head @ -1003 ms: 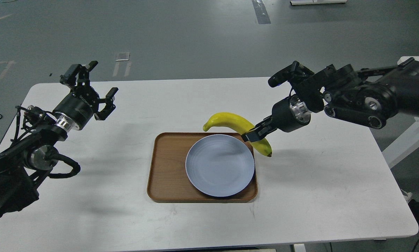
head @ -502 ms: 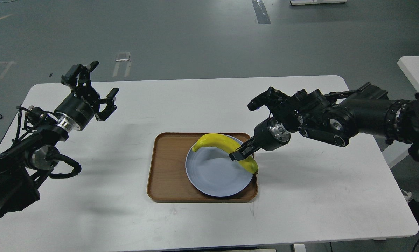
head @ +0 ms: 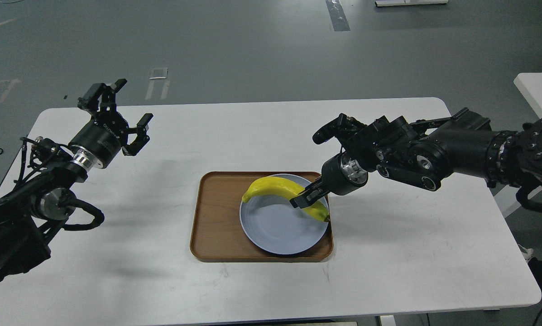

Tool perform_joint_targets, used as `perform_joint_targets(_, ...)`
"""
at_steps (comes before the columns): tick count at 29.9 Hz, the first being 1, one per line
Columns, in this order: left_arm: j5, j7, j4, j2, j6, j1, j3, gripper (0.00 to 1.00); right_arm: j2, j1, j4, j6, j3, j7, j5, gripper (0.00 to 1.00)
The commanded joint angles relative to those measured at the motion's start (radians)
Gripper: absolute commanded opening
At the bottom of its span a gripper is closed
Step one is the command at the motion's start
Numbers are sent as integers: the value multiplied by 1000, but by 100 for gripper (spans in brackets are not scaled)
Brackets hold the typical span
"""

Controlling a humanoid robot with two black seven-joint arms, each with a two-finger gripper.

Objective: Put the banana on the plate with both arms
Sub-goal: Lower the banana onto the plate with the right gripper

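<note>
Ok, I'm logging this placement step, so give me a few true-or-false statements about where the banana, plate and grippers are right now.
1. The right gripper is shut on the banana. True.
2. The banana lies on the white table beside the tray. False: it is over the pale blue plate, its far side.
3. The plate sits on the brown wooden tray. True.
4. The left gripper also grips the banana. False: it is open and empty, far left of the tray.
5. The plate fills the tray's left half. False: it sits toward the right.
</note>
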Motion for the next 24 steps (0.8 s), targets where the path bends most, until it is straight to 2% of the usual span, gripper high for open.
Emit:
perform_joint_targets(1, 0, 0, 0, 1, 0, -1, -1, 98, -2, 0, 0, 0, 1, 0, 0, 67)
perform_joint_targets(2, 0, 0, 0, 1, 0, -1, -1, 98, -2, 0, 0, 0, 3, 0, 0, 70)
perform_joint_targets(5, 0, 0, 0, 1, 0, -1, -1, 98, -4, 0, -2, 0, 13, 0, 1, 95)
perform_joint_targets(8, 0, 0, 0, 2, 0, -1, -1, 98, -20, 11, -2, 0, 33, 0, 6, 95)
perform_joint_targets(16, 0, 0, -2, 10, 0, -3, -1, 98, -231, 28, 9, -9, 194, 0, 233, 97)
perform_joint_targets(20, 0, 0, -2, 4, 0, -1, 1, 98, -336, -107, 12, -8, 357, 0, 481, 97)
perform_joint_targets(24, 1, 0, -2, -4, 0, -1, 1, 98, -383, -261, 9, -8, 524, 0, 659, 97)
